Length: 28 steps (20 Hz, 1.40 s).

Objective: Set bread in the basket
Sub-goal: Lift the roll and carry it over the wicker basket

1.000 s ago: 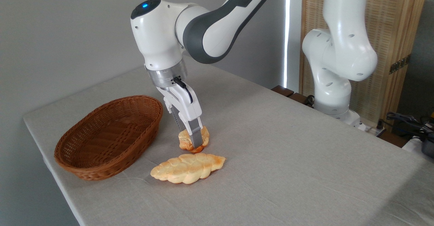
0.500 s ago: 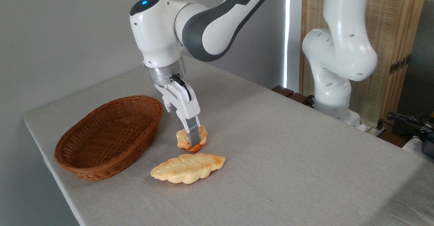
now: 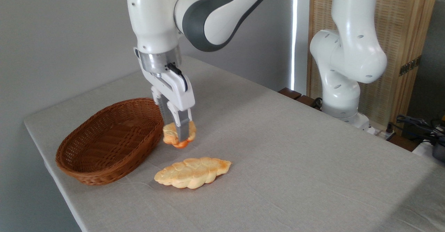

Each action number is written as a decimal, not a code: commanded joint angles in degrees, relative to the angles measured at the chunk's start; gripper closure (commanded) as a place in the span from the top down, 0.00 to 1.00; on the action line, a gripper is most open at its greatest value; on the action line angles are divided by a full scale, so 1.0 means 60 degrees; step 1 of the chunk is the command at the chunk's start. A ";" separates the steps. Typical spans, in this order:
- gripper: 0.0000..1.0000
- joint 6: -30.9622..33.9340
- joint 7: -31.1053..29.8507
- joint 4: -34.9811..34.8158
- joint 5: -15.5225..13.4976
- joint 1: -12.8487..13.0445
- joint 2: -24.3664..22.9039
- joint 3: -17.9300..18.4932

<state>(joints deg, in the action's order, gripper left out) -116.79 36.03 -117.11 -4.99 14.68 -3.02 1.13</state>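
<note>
My gripper [image 3: 179,136] is shut on the bread [image 3: 171,136], a small lumpy bun, pale golden with orange-brown edges. The bun hangs clear of the tablecloth, just right of the basket's near-right rim. The basket [image 3: 104,145] is an oval brown wicker one with low flared sides; it stands at the table's left end and holds nothing that I can see. One finger [image 3: 182,132] crosses the front of the bun and hides its middle.
A longer braided golden loaf [image 3: 193,172] lies on the cloth below and right of the held bun. The arm's white base column [image 3: 342,68] stands at the back right. The table's left edge [image 3: 52,176] runs close past the basket.
The gripper has lifted the bun off the cloth and carried it up and to the left, from beside the braided loaf to the basket's right rim.
</note>
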 commanded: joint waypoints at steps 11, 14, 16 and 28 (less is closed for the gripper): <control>0.82 -0.2828 -0.3148 0.1457 -0.1644 0.0102 0.1352 -0.1125; 1.00 -0.3165 -0.3193 0.1457 -0.1702 0.0102 0.1646 -0.1258; 1.00 -0.3342 -0.3324 0.1457 -0.1659 0.0102 0.1749 -0.1316; 1.00 -0.2410 -0.3281 0.1573 -0.0562 -0.0029 0.1312 -0.1229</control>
<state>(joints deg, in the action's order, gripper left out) -136.07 16.74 -108.78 -12.64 15.10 7.12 -6.84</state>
